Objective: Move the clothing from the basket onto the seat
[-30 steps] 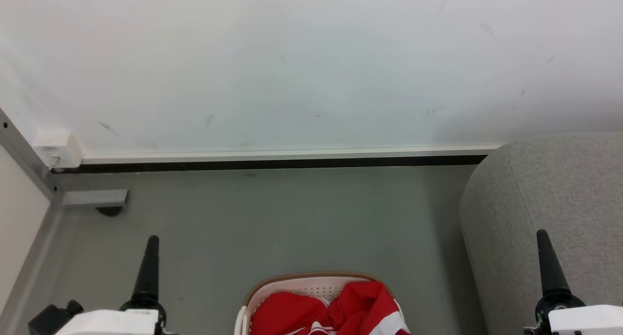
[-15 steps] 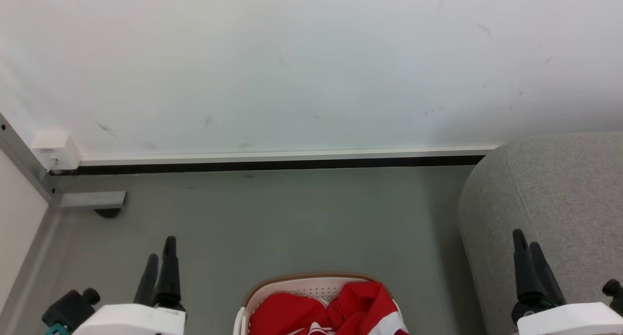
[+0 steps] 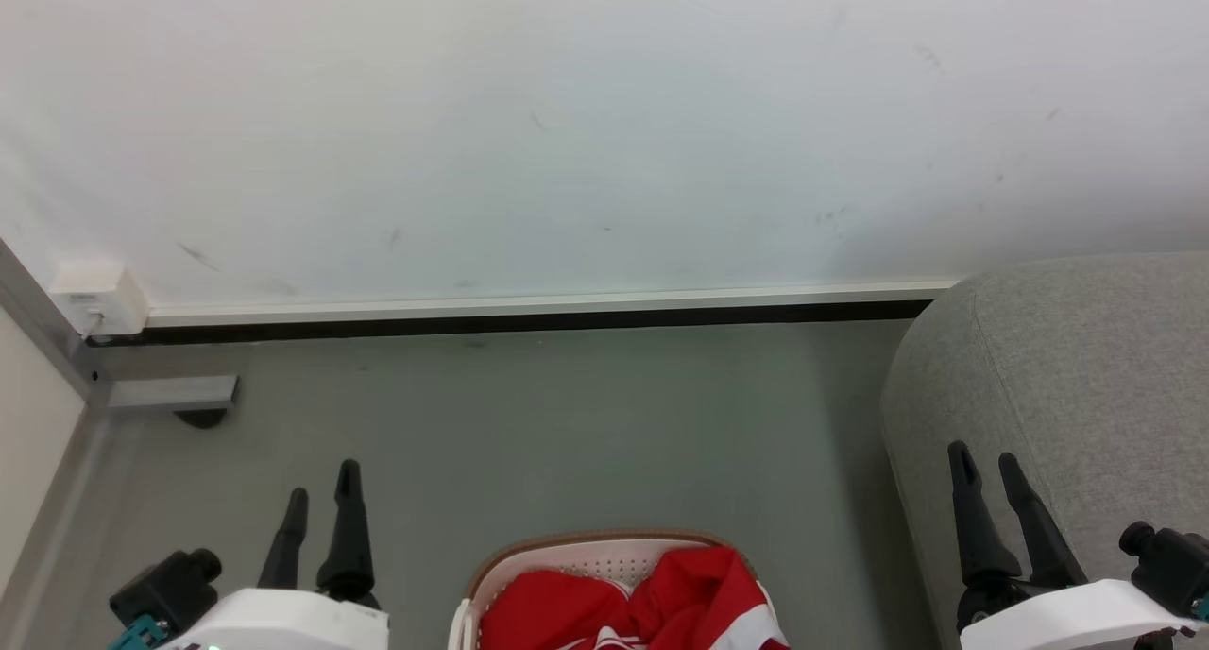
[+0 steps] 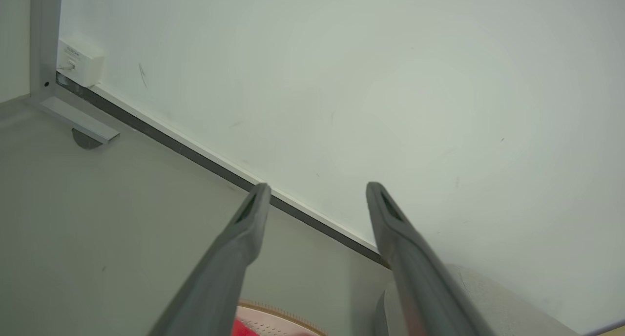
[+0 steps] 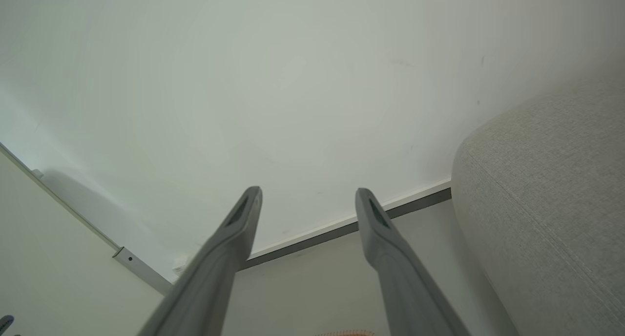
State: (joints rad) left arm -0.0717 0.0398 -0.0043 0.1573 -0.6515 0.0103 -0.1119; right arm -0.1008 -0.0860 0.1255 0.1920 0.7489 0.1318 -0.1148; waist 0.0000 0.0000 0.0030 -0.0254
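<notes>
Red clothing [image 3: 619, 614] in the basket [image 3: 604, 539], near centre, seat [image 3: 1086, 367] at right with seam [image 5: 537, 219] plain from the right wrist, left hand [image 3: 324, 480] and right hand [image 3: 983, 453] spread, empty, open floor [image 3: 567, 423] between basket and wall [image 3: 604, 111].

The light is soft, even and fairly bright across all three views. In the head view the white wall [image 3: 604, 111] greys slightly toward the upper corners, and a faint shadow falls on the floor [image 3: 567, 423] just left of the seat [image 3: 1086, 348]. Both wrist views have a greenish cast, and the fingers [image 4: 232, 258] turn soft and blurred toward the bottom edge.
</notes>
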